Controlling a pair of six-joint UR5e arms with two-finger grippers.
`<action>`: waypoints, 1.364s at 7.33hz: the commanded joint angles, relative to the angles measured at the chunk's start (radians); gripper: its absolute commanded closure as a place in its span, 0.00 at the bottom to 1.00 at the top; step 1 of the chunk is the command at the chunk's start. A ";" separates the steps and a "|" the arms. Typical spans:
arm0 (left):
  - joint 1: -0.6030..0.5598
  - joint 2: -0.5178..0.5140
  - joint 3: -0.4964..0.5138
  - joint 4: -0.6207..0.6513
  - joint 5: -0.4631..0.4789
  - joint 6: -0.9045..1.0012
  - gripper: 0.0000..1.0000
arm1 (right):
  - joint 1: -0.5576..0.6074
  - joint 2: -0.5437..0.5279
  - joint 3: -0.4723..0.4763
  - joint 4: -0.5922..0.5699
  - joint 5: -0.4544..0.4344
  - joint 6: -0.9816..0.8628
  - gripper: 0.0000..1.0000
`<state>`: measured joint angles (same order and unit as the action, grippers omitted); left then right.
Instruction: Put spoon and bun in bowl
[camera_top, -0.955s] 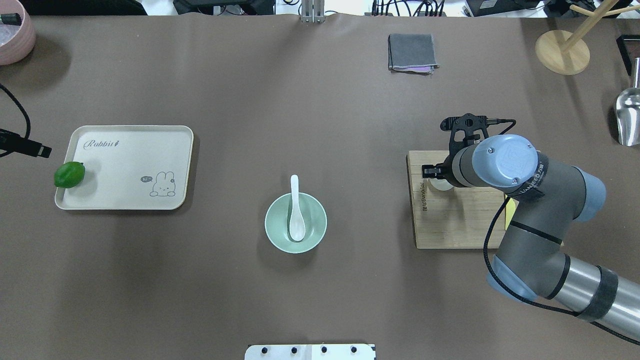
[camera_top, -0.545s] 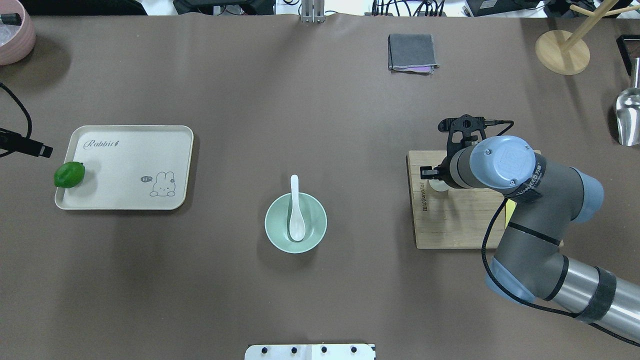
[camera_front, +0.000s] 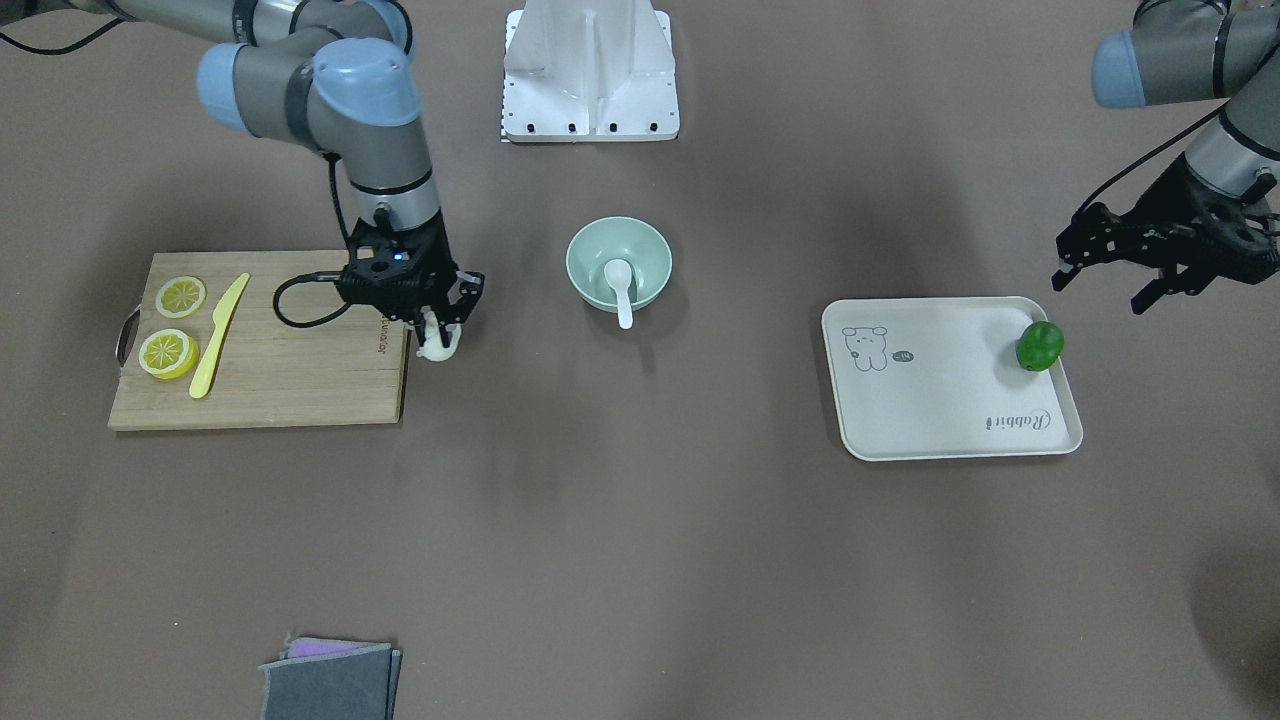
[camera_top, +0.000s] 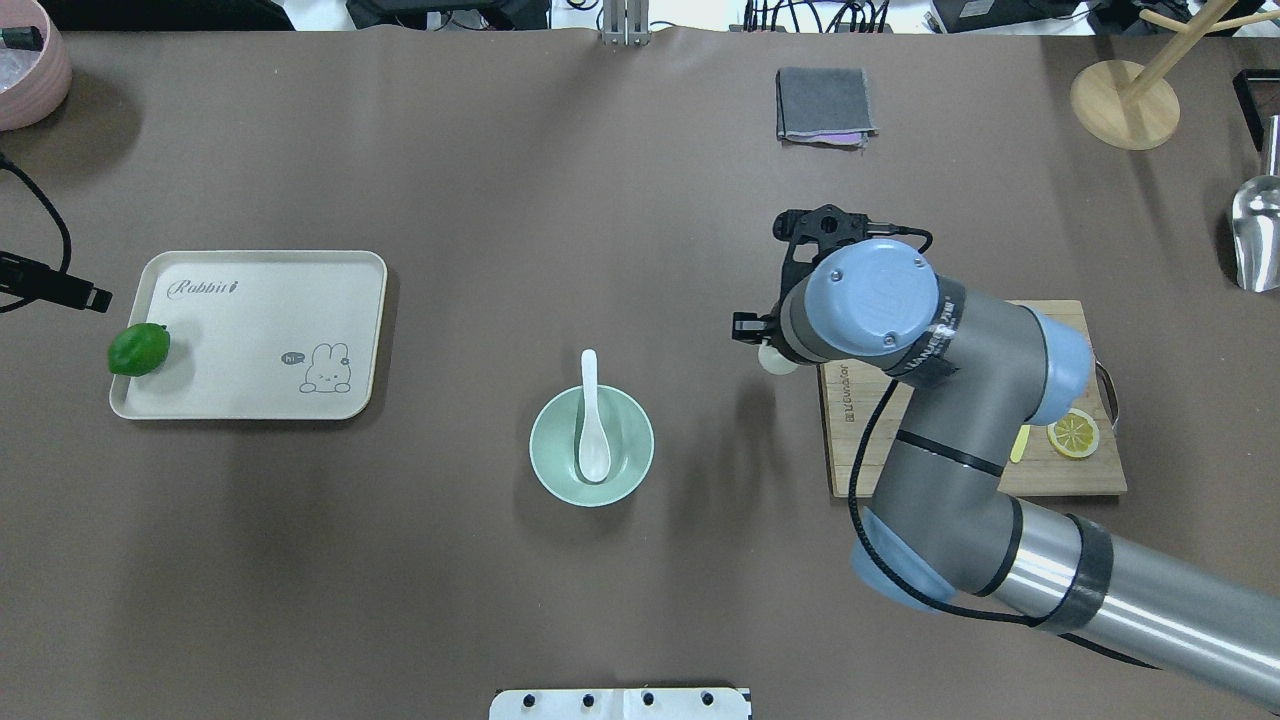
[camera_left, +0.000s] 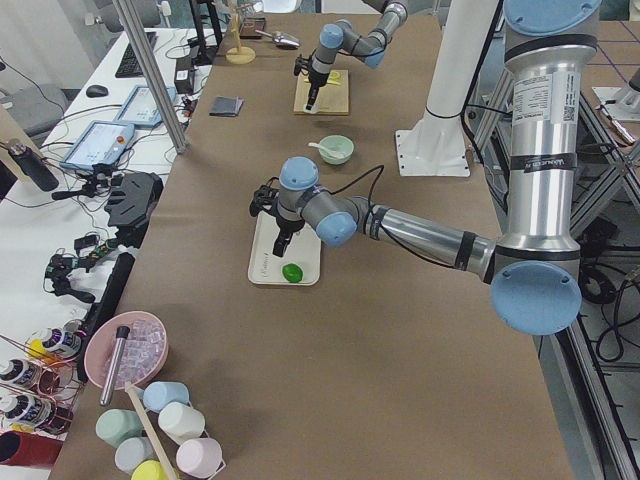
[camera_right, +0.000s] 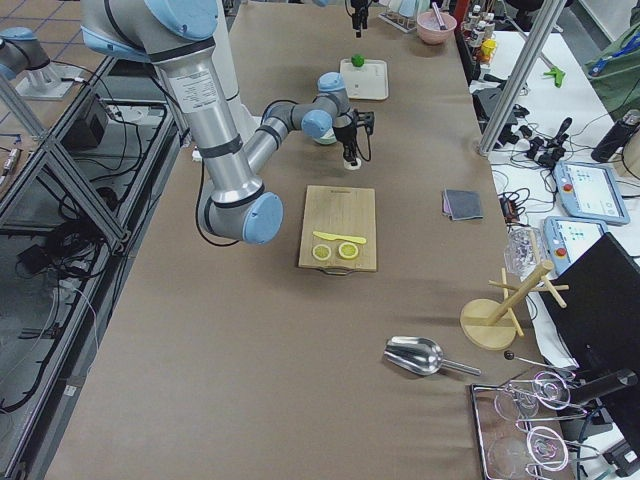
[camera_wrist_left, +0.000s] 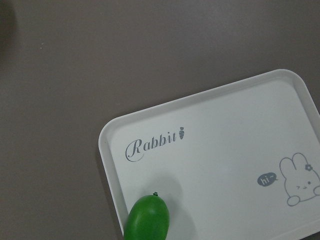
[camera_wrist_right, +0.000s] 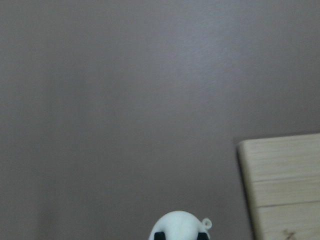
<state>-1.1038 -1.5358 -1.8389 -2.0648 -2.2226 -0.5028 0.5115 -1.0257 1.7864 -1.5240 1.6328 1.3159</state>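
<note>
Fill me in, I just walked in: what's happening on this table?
The right gripper is shut on the bun, holding it just off the cutting board's edge, on the side toward the bowl. The spoon already lies in the bowl, handle over the rim. The left gripper hangs open beside the tray with a green fruit, holding nothing.

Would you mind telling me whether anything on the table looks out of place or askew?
Only the lime: it rests right against the rim of the tray, seemingly tipped onto it, not flat inside. Nothing looks spilled or damaged.
</note>
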 joint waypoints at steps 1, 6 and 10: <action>0.001 -0.001 0.004 0.002 0.000 0.000 0.01 | -0.100 0.174 -0.002 -0.138 -0.050 0.133 1.00; 0.001 -0.003 0.023 -0.008 -0.002 0.000 0.01 | -0.225 0.219 -0.009 -0.134 -0.132 0.183 0.01; 0.001 -0.001 0.027 0.002 0.003 0.001 0.01 | -0.176 0.256 0.007 -0.134 -0.110 0.160 0.00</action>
<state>-1.1029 -1.5387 -1.8151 -2.0695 -2.2226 -0.5029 0.3033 -0.7808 1.7926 -1.6582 1.5016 1.4874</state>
